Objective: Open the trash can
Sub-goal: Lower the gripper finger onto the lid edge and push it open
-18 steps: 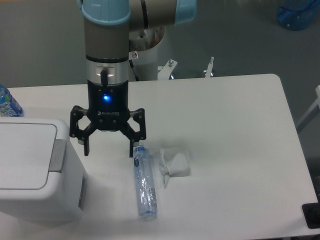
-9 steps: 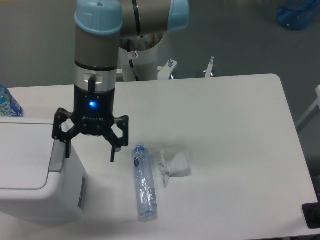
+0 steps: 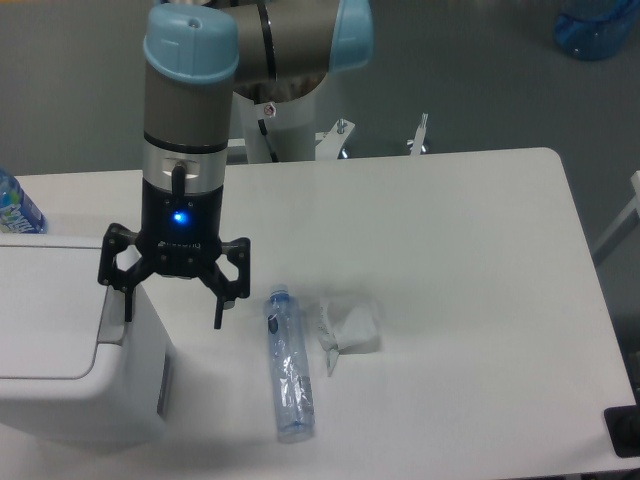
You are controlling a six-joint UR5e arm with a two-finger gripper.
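Observation:
The white boxy trash can (image 3: 70, 345) stands at the table's front left corner with its flat lid down. Its grey push tab (image 3: 111, 318) runs along the lid's right edge. My gripper (image 3: 172, 312) is open and empty, pointing down. Its left fingertip (image 3: 127, 309) hangs right at the grey tab; I cannot tell if it touches. Its right fingertip (image 3: 218, 316) is beyond the can's right side, above the table.
A clear plastic bottle (image 3: 288, 365) lies on the white table (image 3: 450, 260) just right of the gripper. Crumpled white paper (image 3: 347, 325) lies beside it. A blue-labelled bottle (image 3: 15, 207) stands behind the can at the left edge.
The gripper, still open, has moved left from beside the lying bottle to over the trash can's right edge, and slightly lower in the last few seconds. The lid has not moved.

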